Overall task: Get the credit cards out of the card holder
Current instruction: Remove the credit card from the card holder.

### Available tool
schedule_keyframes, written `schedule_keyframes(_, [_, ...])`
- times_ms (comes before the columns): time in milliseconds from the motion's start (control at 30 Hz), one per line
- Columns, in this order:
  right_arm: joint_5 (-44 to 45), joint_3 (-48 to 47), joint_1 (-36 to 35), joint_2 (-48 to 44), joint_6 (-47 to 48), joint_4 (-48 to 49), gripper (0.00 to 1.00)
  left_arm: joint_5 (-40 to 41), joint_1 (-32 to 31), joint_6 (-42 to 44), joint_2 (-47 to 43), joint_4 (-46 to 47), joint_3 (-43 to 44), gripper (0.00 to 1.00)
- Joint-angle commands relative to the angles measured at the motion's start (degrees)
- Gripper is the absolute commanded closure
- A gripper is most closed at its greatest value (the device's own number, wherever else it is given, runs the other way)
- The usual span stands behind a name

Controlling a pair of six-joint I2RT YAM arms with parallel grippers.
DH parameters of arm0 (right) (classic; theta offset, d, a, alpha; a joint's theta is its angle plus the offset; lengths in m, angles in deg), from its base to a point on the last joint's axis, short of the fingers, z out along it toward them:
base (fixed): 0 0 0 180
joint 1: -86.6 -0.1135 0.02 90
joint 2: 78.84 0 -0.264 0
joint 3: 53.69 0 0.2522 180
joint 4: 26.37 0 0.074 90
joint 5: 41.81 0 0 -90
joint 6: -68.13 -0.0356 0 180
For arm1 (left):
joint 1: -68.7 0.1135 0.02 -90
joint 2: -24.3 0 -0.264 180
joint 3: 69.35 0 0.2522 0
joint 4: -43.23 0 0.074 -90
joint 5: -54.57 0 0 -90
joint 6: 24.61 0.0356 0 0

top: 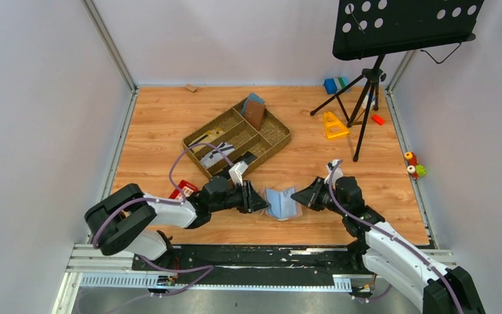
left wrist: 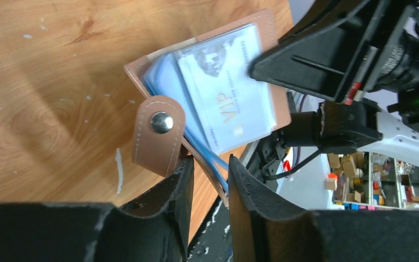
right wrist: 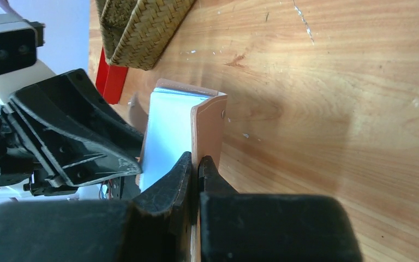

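Observation:
The card holder (top: 282, 203) lies open between my two grippers, tan outside and blue-grey inside. In the left wrist view its clear sleeves show a white VIP card (left wrist: 226, 93), and the tan closing tab (left wrist: 160, 134) with a metal snap rests by my left finger. My left gripper (left wrist: 211, 174) is slightly open, and the holder's lower edge and blue sleeves cross the gap between its jaws. My right gripper (right wrist: 197, 166) is shut on the holder's tan cover (right wrist: 210, 131), holding it upright. My left gripper (top: 259, 199) and right gripper (top: 305, 196) face each other.
A woven divided tray (top: 276, 140) with a darker brown wallet and small items stands behind the grippers. A red block (top: 184, 188) lies by the left arm. A music stand tripod (top: 366, 98), a yellow triangle (top: 333, 124) and small toys are at the back right.

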Motion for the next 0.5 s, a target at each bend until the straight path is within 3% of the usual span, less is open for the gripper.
schedule_keyframes(0, [-2.0,1.7,-0.9,-1.2,-2.4,5.7,1.00,-0.9,0.1,-1.4,6.0,7.8,1.8,0.60])
schedule_keyframes(233, [-0.2,3.1,-1.0,-4.0,-2.5,4.2,1.00,-2.8,0.1,-6.6,15.0,20.7,1.1,0.42])
schedule_keyframes(467, [1.7,3.2,-1.0,-6.1,-1.9,1.6,1.00,-2.7,1.0,-10.3,16.0,29.6,-2.1,0.30])
